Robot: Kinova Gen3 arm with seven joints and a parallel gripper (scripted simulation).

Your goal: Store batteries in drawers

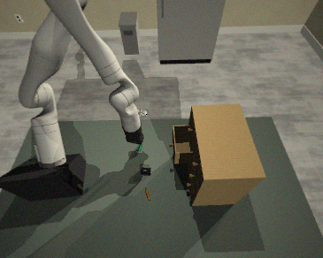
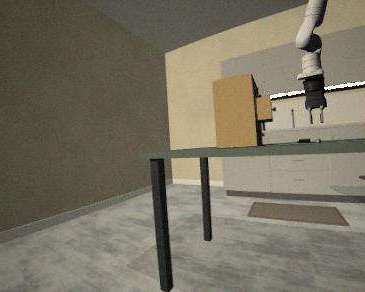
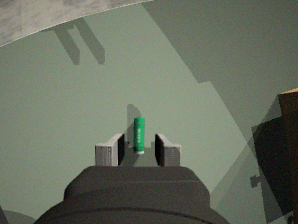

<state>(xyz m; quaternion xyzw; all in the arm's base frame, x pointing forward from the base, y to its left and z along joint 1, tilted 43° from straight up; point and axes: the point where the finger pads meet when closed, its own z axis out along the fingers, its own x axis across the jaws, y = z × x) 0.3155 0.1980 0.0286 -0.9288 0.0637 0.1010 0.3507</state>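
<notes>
A small green battery [image 1: 140, 149] lies on the green table top, left of the wooden chest [image 1: 224, 152]. In the wrist view the battery [image 3: 139, 135] lies lengthwise between my two fingertips, below them. My gripper [image 1: 138, 143] hangs just above it, open and empty. The side view shows the fingers [image 2: 315, 118] a little above the battery [image 2: 318, 140]. One left drawer [image 1: 182, 144] of the chest stands pulled out; in the side view it [image 2: 264, 108] is at middle height. A thin orange thing [image 1: 147, 193] lies nearer the front; I cannot tell whether it is a battery.
A small black object [image 1: 146, 170] lies nearer the front than the green battery. My arm's dark base [image 1: 42, 177] stands at the table's left. The chest's corner [image 3: 290, 137] shows at the right edge of the wrist view.
</notes>
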